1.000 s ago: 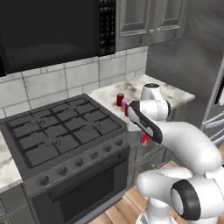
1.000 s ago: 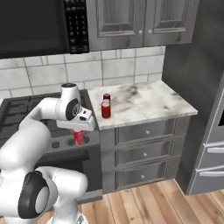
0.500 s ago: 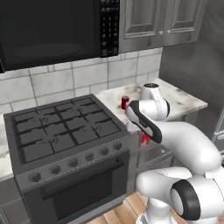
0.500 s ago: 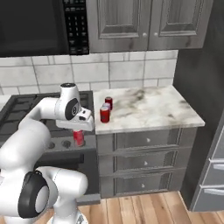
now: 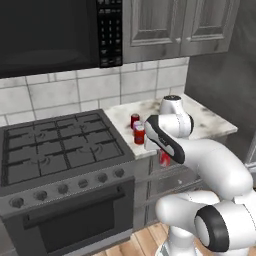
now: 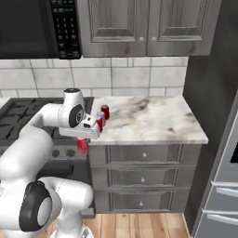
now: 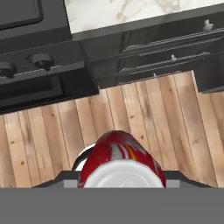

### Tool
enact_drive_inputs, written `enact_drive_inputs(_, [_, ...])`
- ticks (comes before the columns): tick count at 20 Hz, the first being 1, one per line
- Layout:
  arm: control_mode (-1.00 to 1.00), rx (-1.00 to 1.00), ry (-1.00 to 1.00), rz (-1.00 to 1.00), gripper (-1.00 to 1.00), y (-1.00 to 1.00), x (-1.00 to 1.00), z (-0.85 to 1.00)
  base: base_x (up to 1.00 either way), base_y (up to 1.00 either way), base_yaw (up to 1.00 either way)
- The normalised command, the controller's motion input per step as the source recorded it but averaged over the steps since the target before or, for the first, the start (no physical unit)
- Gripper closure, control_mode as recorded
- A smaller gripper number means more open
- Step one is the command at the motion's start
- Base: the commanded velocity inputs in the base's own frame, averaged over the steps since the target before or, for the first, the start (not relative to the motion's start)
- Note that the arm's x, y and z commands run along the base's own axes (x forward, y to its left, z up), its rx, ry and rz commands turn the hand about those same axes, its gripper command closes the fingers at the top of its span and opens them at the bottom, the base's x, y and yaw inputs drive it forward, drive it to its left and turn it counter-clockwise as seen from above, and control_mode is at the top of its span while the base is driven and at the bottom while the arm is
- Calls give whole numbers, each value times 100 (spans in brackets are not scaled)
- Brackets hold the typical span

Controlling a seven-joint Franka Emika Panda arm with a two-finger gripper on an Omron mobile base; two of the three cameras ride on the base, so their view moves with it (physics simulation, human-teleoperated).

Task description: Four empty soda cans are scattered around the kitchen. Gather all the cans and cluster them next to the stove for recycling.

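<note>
Base now further right along the stove (image 5: 60, 150), gripper (image 6: 82, 145) apparently clamped on red soda can (image 7: 120, 162).

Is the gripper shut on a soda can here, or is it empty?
Shut on a red soda can. The hand view shows the can right between the finger tips, hanging over the wood floor in front of the stove.

At the left of the frame the white arm reached across the stove (image 6: 18, 111) front, its end effector (image 6: 83, 143) clamped on a red can (image 6: 82, 146) hanging below the tabletop (image 6: 153, 122) edge. Two more cans (image 6: 102, 117) stood close together on the marble's left end, beside the stove, under the grey cabinets (image 6: 139, 28).
</note>
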Motion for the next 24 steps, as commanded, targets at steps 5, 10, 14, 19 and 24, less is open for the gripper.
enact_drive_inputs(5, [100, 0, 0, 0, 100, 0, 0, 0, 30, -49, 23])
enact_drive_inputs(10, [100, 0, 0, 0, 100, 0, 0, 0, 34, -43, 21])
enact_drive_inputs(14, [100, 0, 0, 0, 100, 0, 0, 0, 39, -41, 20])
enact_drive_inputs(19, [100, 0, 0, 0, 100, 0, 0, 0, 51, -31, 18])
enact_drive_inputs(24, [100, 0, 0, 0, 100, 0, 0, 0, 56, -15, 14])
